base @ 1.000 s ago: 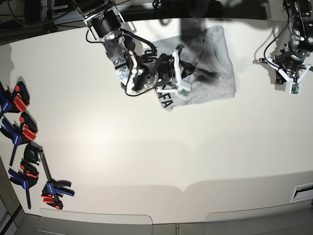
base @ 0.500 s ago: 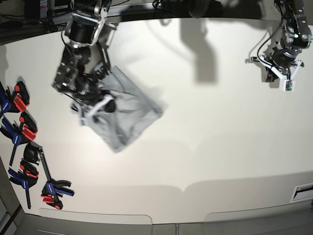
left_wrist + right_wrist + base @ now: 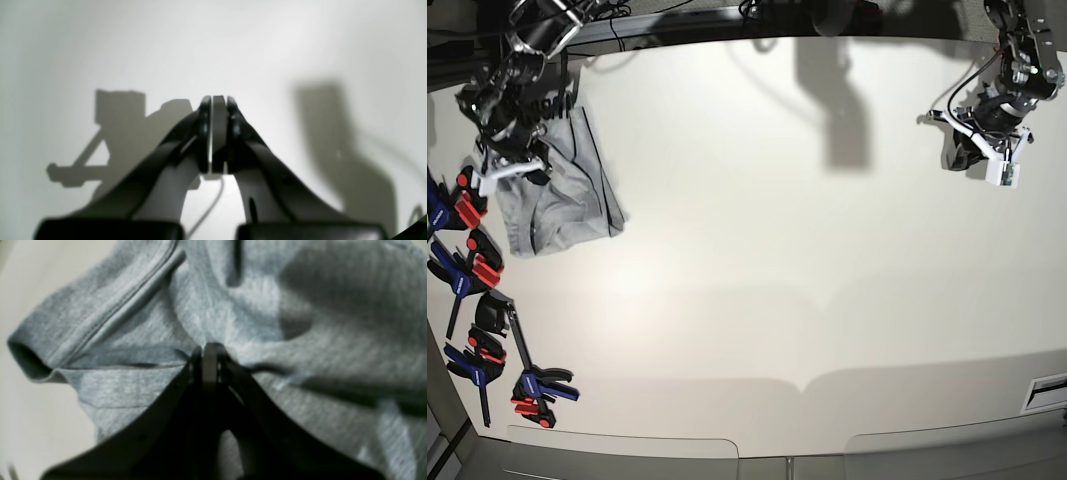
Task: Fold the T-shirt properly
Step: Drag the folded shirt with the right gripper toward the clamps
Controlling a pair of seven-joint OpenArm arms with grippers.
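One T-shirt [image 3: 562,195] on the bench [image 3: 777,270], bunched into a rough folded bundle at the far left side in the base view, just beside the clamps. Plain grey side up; a hemmed sleeve opening [image 3: 30,363] shows in the right wrist view.

Right gripper [image 3: 206,355] is clenched tight, tips at the grey fabric near the middle of the bundle. Pinched or just pressing on the cloth: can't tell, tips hide the contact point.

Left gripper [image 3: 218,110] also clenched, nothing between the jaws, hanging over bare bench at the far right side, well apart from the T-shirt.

Clamps [image 3: 472,270]: red, blue and black, four along the left edge; some overlap.

No containers in view.
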